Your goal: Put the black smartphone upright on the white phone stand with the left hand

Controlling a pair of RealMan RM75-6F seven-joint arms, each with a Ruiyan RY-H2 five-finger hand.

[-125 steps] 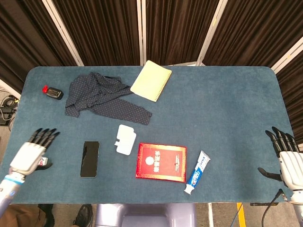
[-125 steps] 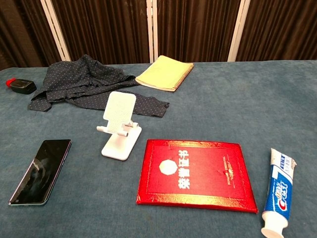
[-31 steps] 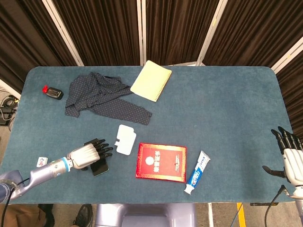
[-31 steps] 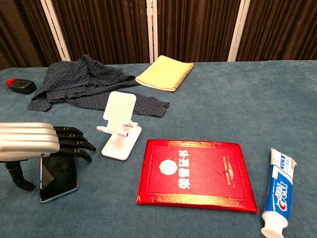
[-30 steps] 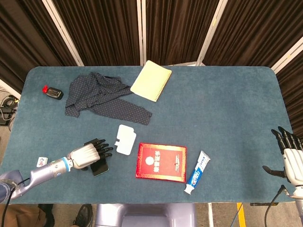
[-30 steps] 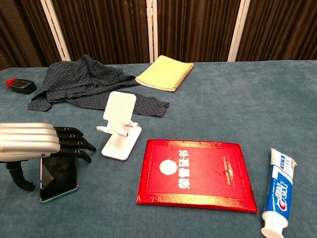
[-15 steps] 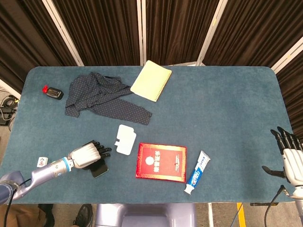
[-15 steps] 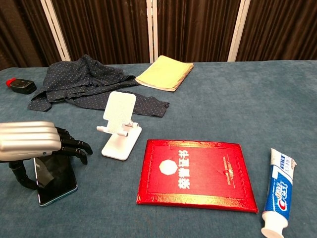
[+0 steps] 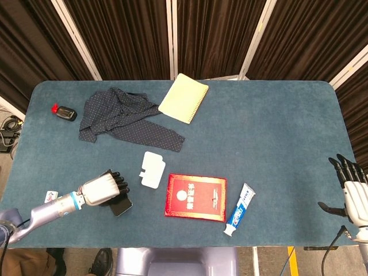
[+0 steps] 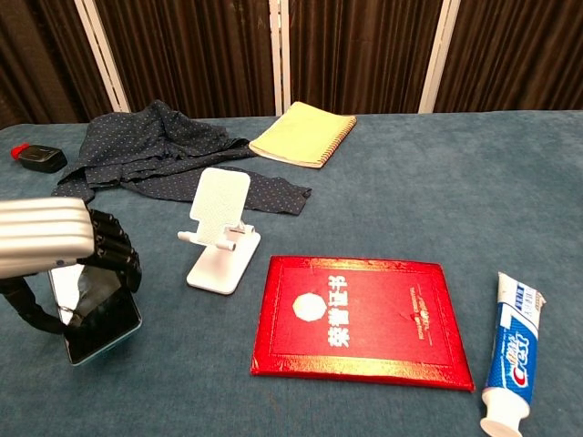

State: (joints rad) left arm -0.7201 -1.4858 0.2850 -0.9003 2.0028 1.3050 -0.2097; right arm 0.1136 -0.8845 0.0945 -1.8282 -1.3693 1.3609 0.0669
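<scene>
My left hand (image 9: 102,188) (image 10: 55,250) grips the black smartphone (image 10: 100,317) (image 9: 121,205), fingers curled over its right edge and thumb at its left edge. The phone is tilted up off the blue table, its lower end showing below the hand. The white phone stand (image 10: 218,232) (image 9: 152,169) stands empty just to the right of the hand, near the table's middle. My right hand (image 9: 352,194) hangs with fingers spread at the table's right edge, holding nothing; the chest view does not show it.
A red certificate folder (image 10: 357,319) lies right of the stand, a toothpaste tube (image 10: 512,350) beyond it. A dark dotted shirt (image 10: 155,155), a yellow notebook (image 10: 303,134) and a small black and red object (image 10: 36,158) lie at the back.
My left hand reached over from the left edge and settled on the phone. Since then its fingers have curled around the phone, lifting and tilting it off the table. The right hand stays still.
</scene>
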